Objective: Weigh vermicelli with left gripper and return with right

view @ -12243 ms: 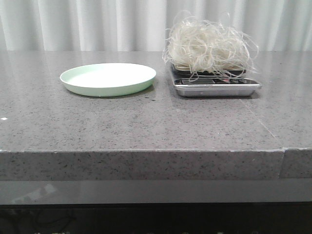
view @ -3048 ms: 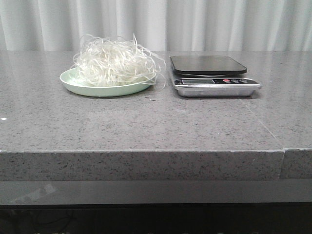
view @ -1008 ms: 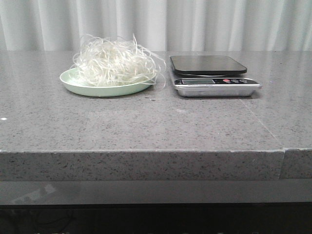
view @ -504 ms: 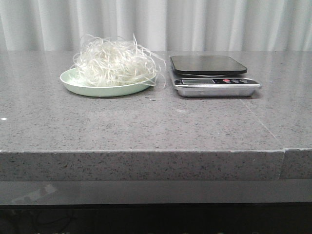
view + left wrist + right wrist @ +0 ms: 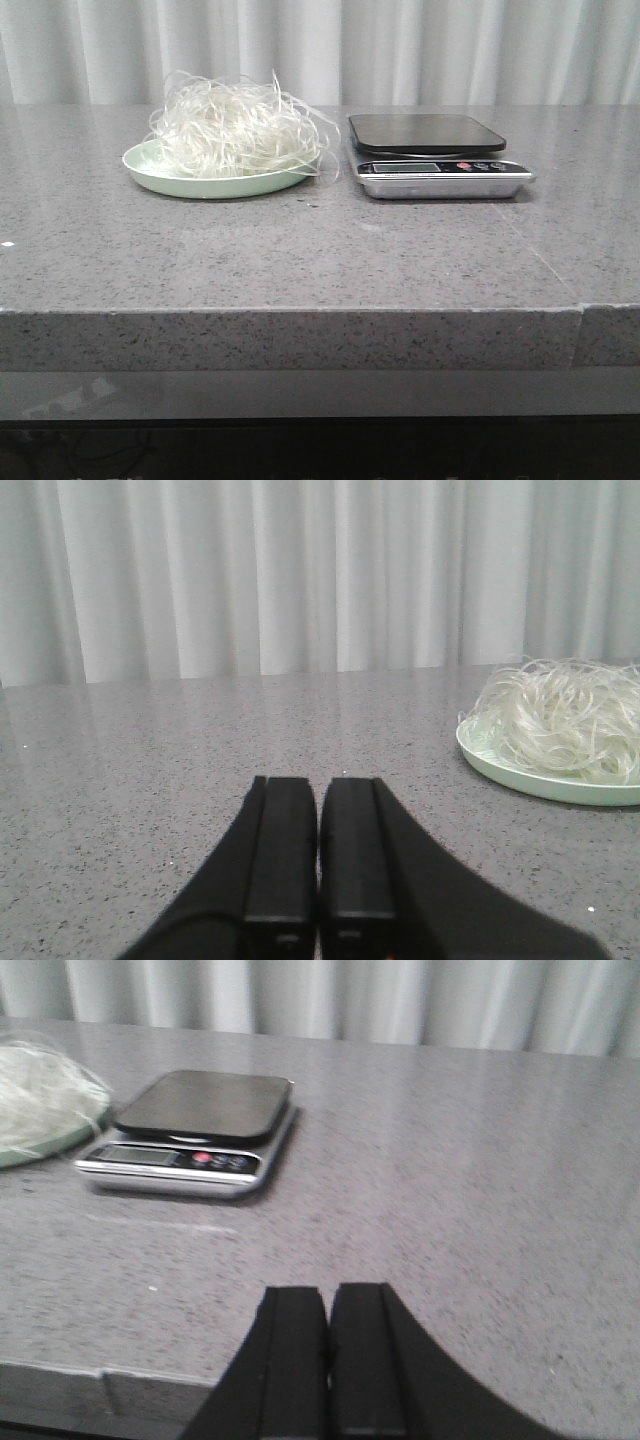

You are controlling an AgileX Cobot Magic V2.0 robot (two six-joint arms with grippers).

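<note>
**Vermicelli on the plate, both jaws together**

The black left gripper [image 5: 318,920] had its jaws pressed together on nothing, low over the speckled grey stone worktop [image 5: 300,250]; the black right gripper [image 5: 328,1385] likewise. The loose tangle of thin translucent white vermicelli [image 5: 238,128] lay heaped on the pale mint-green round plate [image 5: 150,172], its mass wider than tall, stray strands overhanging the rim toward the silver kitchen scale with a black platform [image 5: 430,150]. The scale's display was too small to read.

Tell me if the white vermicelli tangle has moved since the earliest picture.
Yes. The white vermicelli tangle went leftward, off the black-topped kitchen scale onto the mint-green round plate.
</note>
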